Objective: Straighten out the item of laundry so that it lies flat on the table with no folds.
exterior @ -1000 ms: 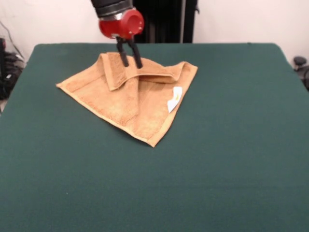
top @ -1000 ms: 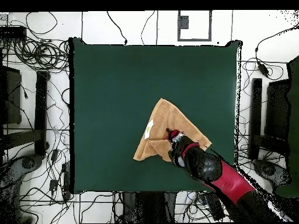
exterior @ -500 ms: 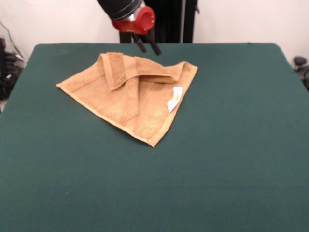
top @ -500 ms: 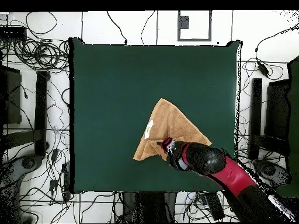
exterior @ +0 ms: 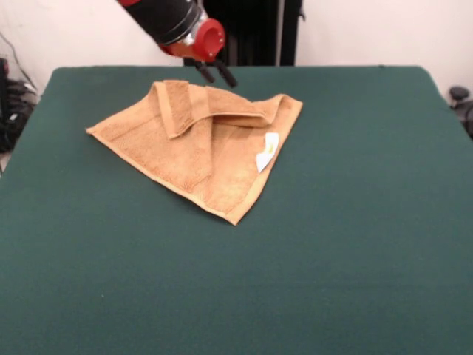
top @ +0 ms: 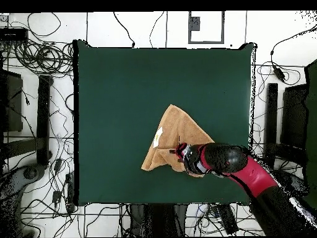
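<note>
Lying folded, towel [exterior: 199,144] mid-table [exterior: 355,244], gripper [exterior: 216,74] open above its far edge.

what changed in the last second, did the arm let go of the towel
The gripper has moved sideways from over the folded flap of the towel and now hangs open above the towel's far edge, holding nothing; the arm has swung and tilted sideways. The towel stayed put on the table, still folded, white tag showing.
</note>
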